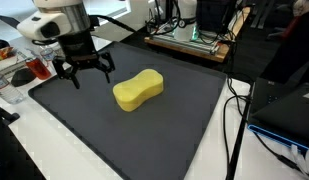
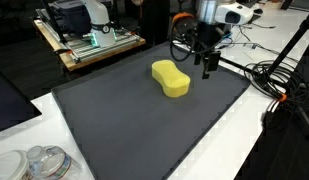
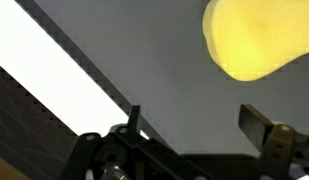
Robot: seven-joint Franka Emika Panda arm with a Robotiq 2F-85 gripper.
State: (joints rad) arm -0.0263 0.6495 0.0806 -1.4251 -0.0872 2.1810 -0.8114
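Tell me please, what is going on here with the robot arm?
A robot arm holds its gripper over a dark mat, close beside a yellow sponge. The jaws are open and hold nothing. The sponge lies flat on the mat, and the gripper does not touch it. In the wrist view the sponge sits ahead of the open fingers and off to one side, not between them.

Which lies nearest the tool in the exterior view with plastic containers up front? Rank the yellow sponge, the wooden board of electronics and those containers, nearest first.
From the tool:
1. yellow sponge, on the mat right beside it.
2. wooden board of electronics, past the mat's far edge.
3. plastic containers, in the foreground across the mat.
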